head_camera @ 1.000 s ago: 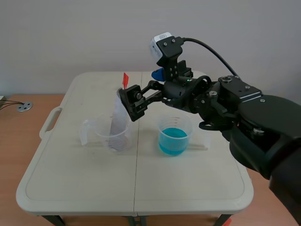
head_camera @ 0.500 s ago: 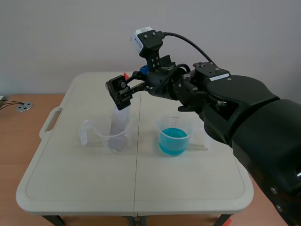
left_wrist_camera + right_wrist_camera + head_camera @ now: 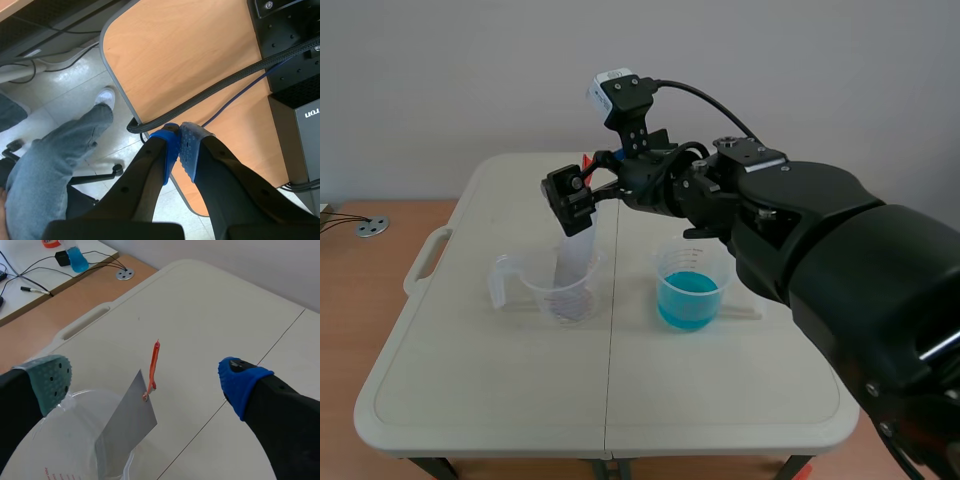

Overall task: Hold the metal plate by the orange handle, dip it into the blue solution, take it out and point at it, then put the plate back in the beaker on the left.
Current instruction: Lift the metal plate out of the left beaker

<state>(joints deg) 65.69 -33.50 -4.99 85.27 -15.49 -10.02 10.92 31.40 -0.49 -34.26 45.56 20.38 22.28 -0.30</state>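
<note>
Partial white letters "ION" on black box (image 3: 296,142), red print on beaker (image 3: 50,455) unreadable

grey cable grommet (image 3: 371,227) set in wooden desk (image 3: 345,330) beside the white table (image 3: 720,380).

Plate (image 3: 575,260) standing in left beaker (image 3: 542,288), other beaker (image 3: 692,285) to its right, right claw (image 3: 575,198) above

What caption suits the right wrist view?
Open right gripper hovers by the thin orange handle of a grey metal plate leaning in a clear plastic beaker.
</note>
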